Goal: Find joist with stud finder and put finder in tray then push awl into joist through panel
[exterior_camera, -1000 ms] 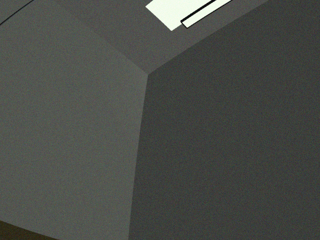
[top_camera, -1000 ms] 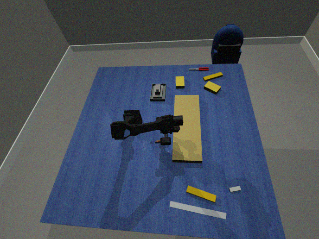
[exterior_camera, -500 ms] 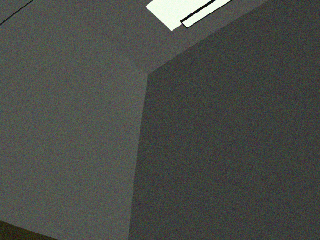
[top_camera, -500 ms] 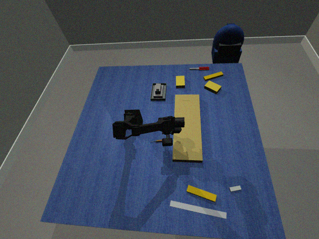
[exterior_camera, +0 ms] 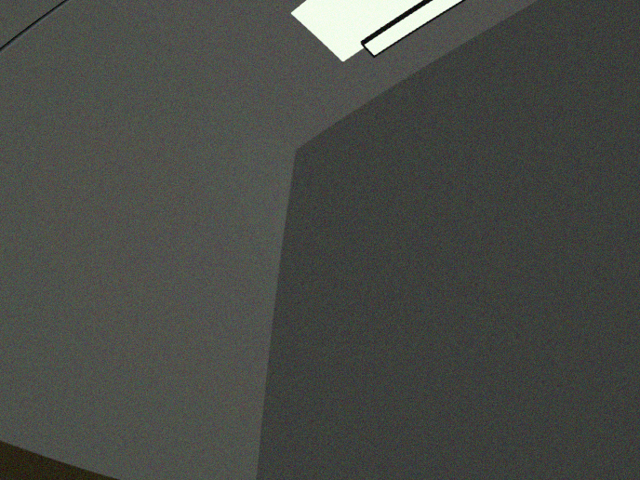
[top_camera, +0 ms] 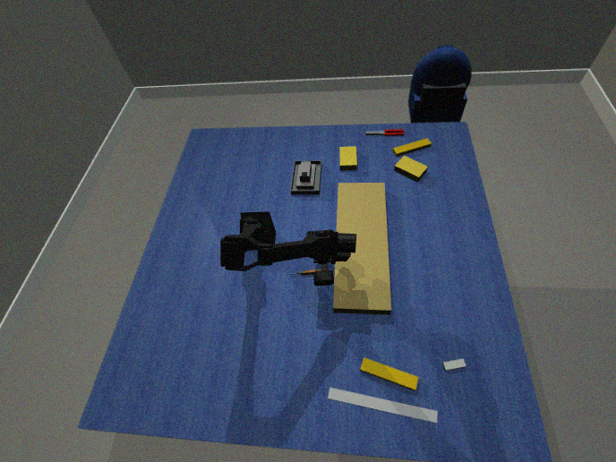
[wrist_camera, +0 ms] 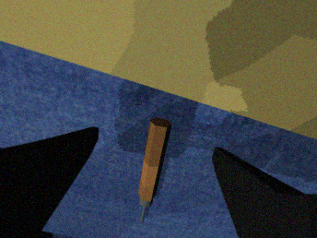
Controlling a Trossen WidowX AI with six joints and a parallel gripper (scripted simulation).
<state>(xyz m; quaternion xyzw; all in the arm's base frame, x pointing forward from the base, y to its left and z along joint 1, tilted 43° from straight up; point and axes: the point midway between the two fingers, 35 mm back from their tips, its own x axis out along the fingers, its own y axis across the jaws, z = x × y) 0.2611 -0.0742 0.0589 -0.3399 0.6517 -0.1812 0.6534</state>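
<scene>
The awl (top_camera: 307,271) (wrist_camera: 154,157), an orange-brown handle with a thin metal tip, lies flat on the blue mat (top_camera: 189,323) (wrist_camera: 51,97), just left of the tan floor panel (top_camera: 363,218) (wrist_camera: 83,32). My gripper (top_camera: 323,277) (wrist_camera: 157,142) is open and low over the awl. In the wrist view the handle lies between the two dark fingers, clear of both. The stud finder (top_camera: 303,171) sits in the grey tray (top_camera: 294,184) at the back of the mat. The exterior view shows only walls and a ceiling light.
Yellow blocks (top_camera: 348,156) (top_camera: 411,166) (top_camera: 412,146) and a red-handled tool (top_camera: 385,132) lie behind the panel. A yellow bar (top_camera: 389,372), a small white piece (top_camera: 454,363) and a white strip (top_camera: 381,405) lie at the front. A dark blue object (top_camera: 440,84) stands at the back.
</scene>
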